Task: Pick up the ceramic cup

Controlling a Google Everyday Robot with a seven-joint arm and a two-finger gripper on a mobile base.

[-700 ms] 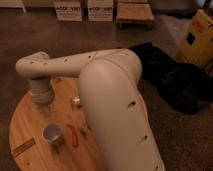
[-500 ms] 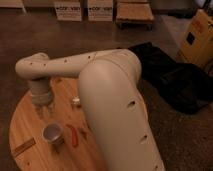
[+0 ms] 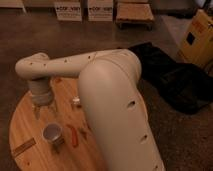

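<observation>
The ceramic cup (image 3: 52, 132) is a small pale round cup standing upright on the round wooden table (image 3: 25, 120), near its front. My gripper (image 3: 44, 110) hangs from the white arm just behind and above the cup, pointing down. Its two fingers stand apart, one finger (image 3: 36, 111) at the left and the other at the right, with nothing between them. The gripper is open and does not touch the cup.
A thin red-orange stick (image 3: 73, 135) lies right of the cup. A small silvery object (image 3: 76, 102) sits further back, and a wooden block (image 3: 23, 147) lies at the front left. My bulky arm (image 3: 115, 100) covers the table's right side. A black bag (image 3: 175, 80) lies on the floor.
The gripper has sunk slightly toward the table, closer to the cup. The cup and the other objects have not moved.
</observation>
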